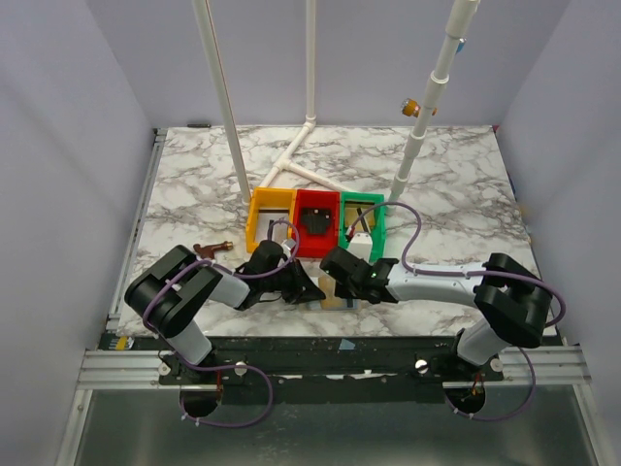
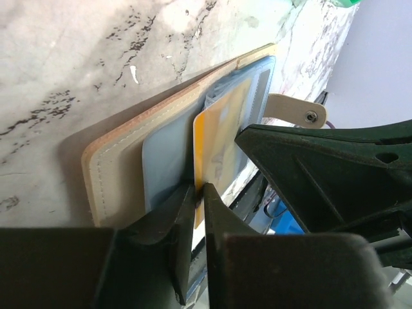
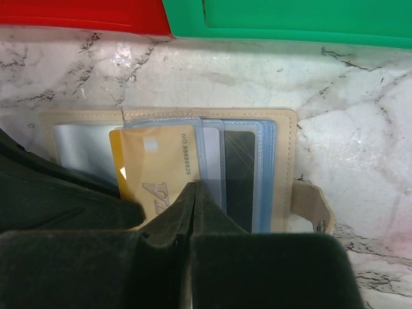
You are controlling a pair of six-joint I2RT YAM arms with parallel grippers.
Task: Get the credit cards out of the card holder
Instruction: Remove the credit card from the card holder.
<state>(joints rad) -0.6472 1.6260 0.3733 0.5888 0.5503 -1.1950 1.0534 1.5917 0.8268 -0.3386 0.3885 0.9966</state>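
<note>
Lying open and flat on the marble table (image 1: 194, 184), the card holder (image 3: 283, 129) sits at the lower middle of the overhead view, near the table's front edge. In the right wrist view a strip of bare marble separates its upper tan edge from the red tray (image 3: 77, 16) and the green tray (image 3: 290, 22) along the top of the frame. Its strap (image 3: 309, 206) sticks out past the right border.

The gold card (image 3: 154, 164) lies slightly skewed over the pale blue sleeves, left of centre, and a dark card (image 3: 238, 174) stays tucked in a sleeve to its right. The left gripper (image 2: 198, 190) has its jaws drawn almost together, and the gold card's thin lower edge runs into the narrow slit between them. The right gripper (image 3: 193, 190) has its jaws fully together with nothing seen between them. Its tips are set down at the gold card's right edge, where that edge meets the sleeves.

From above, both arms crowd the holder from either side. The yellow tray (image 1: 254, 221) stands upper left of them and a small brown object (image 1: 209, 249) lies just behind the left arm. White pipes (image 1: 291, 160) cross the back. Bare marble shows toward the far left and right edges.
</note>
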